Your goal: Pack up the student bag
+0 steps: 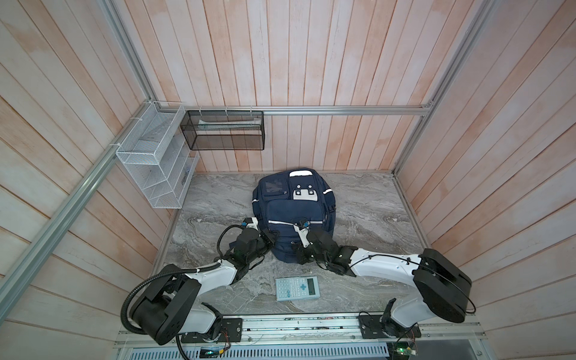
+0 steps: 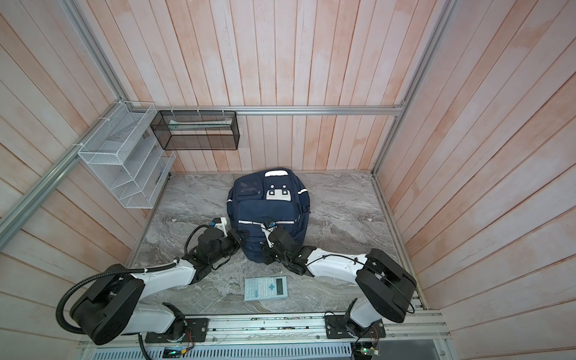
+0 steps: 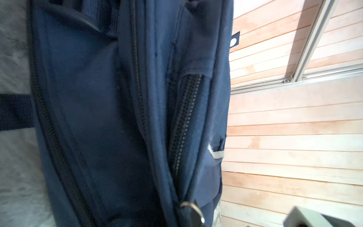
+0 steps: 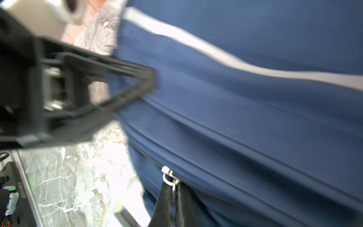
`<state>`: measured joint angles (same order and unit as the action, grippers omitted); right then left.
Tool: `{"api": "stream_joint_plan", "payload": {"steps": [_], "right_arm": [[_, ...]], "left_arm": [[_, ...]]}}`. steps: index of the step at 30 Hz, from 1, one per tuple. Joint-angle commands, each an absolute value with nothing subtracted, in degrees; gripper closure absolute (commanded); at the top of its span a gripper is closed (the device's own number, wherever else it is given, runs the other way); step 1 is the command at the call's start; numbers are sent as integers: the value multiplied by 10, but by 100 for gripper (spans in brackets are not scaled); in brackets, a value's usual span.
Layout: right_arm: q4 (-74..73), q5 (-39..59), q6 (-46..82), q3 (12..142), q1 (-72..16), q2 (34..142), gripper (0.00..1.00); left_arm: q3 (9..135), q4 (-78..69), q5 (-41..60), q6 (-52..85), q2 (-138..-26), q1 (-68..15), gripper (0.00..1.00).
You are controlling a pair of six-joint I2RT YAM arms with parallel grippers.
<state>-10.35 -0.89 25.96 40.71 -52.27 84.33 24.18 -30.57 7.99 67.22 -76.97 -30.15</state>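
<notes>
On table (image 1: pixel 367 215): 1 bag (image 1: pixel 293 215), 1 calc (image 1: pixel 297 288)

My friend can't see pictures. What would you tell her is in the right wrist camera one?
The right gripper pinches a small silver zipper pull on a dark blue backpack with a white stripe. The left gripper, tips together, touches the bag's side, and the grey marbled table shows beside it.

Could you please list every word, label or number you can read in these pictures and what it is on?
Nothing reads clearly.
Calculator: key markings too small to read.
Black strip at the table edge, right wrist view: printed code, too blurred.
Student bag: no lettering visible.
</notes>
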Motion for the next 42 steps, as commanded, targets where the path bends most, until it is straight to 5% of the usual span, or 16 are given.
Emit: {"api": "stream_joint_plan", "payload": {"steps": [1, 9, 20, 26, 32, 40, 42], "right_arm": [[-57, -42, 260, 361, -470, 809, 100], [-37, -1, 196, 361, -335, 800, 100], [-6, -53, 235, 398, -515, 775, 100], [-71, -27, 272, 468, -574, 862, 100], [-106, 6, 267, 530, -584, 937, 100], [-102, 11, 254, 558, -612, 965, 100], [-95, 0, 251, 551, -612, 958, 100]], "left_arm": [[231, -263, 68, 639, -712, -263, 100], [248, -223, 191, 596, -684, -173, 100], [383, -212, 189, 512, -822, -118, 99], [377, -199, 197, 517, -790, -91, 52], [227, -211, 166, 590, -648, -131, 33], [248, -268, 111, 632, -716, -264, 37], [262, -293, 134, 635, -758, -265, 57]]}}
